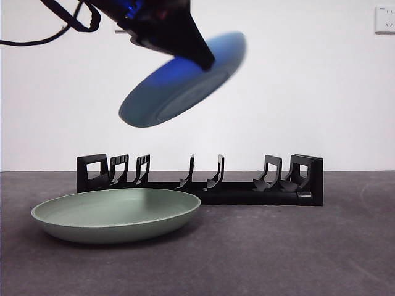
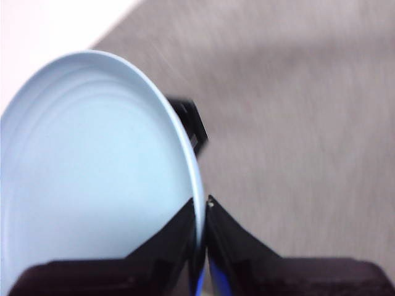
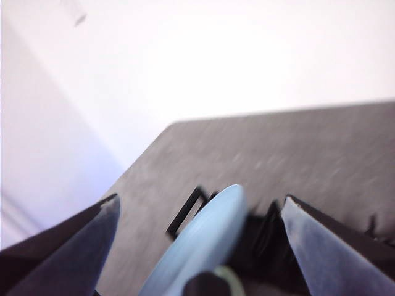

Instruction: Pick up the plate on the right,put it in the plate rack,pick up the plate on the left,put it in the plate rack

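Two plates: blue plate aloft, green plate tabled; one rack.

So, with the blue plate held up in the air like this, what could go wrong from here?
1. The left end effector pinches the blue plate only at its rim, and the plate hangs tilted, so it might slip or swing.
2. The green plate lies right in front of the plate rack; a low descent could hit it.
3. The prong gaps are narrow, so a tilted plate may catch on a prong instead of entering.
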Motion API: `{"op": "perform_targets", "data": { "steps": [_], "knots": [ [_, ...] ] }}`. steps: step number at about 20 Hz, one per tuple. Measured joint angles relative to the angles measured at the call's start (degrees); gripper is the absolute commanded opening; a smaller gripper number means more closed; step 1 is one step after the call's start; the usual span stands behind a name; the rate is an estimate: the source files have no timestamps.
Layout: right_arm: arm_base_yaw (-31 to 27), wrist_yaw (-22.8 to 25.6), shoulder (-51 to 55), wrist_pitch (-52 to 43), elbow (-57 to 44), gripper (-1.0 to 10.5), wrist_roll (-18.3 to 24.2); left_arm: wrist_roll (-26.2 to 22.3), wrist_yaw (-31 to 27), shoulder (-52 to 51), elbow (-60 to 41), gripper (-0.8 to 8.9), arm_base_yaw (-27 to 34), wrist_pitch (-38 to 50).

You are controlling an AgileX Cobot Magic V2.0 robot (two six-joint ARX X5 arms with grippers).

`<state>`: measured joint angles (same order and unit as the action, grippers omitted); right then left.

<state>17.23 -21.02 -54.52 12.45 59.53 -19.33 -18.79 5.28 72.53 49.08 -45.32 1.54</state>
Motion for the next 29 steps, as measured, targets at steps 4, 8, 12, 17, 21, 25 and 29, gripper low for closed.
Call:
{"op": "perform_targets", "data": {
  "steps": [4, 8, 12, 17, 21, 25, 29],
  "knots": [
    [-0.1, 1.8, 2.8, 0.1, 0.0, 4.4, 0.0, 10.4, 10.3, 0.0, 3.0, -0.09, 8.0, 6.1],
    [-0.3, 1.7, 3.4, 0.6, 0.0, 4.4, 0.0, 20.5, 18.3, 0.0, 5.0, -0.09, 15.6, 14.1],
    [-0.4, 1.9, 3.3, 2.3, 0.0, 4.4, 0.0, 31.8, 27.9, 2.2, 5.0, -0.09, 23.2, 21.9],
    [-0.4, 1.9, 3.2, 4.1, 0.0, 4.4, 0.0, 45.2, 33.4, 9.6, 5.0, -0.09, 30.5, 29.1],
    [-0.4, 2.0, 3.2, 4.6, 0.0, 4.4, 0.2, 52.4, 33.6, 14.6, 5.0, -0.09, 33.3, 33.6],
    [-0.4, 2.7, 3.2, 4.9, 0.0, 4.4, 0.7, 56.3, 33.3, 17.7, 5.0, -0.09, 34.2, 35.4],
    [-0.4, 3.2, 3.2, 5.6, 0.0, 4.4, 0.9, 57.3, 32.3, 19.2, 5.0, -0.09, 34.2, 35.4]
  ]
}}
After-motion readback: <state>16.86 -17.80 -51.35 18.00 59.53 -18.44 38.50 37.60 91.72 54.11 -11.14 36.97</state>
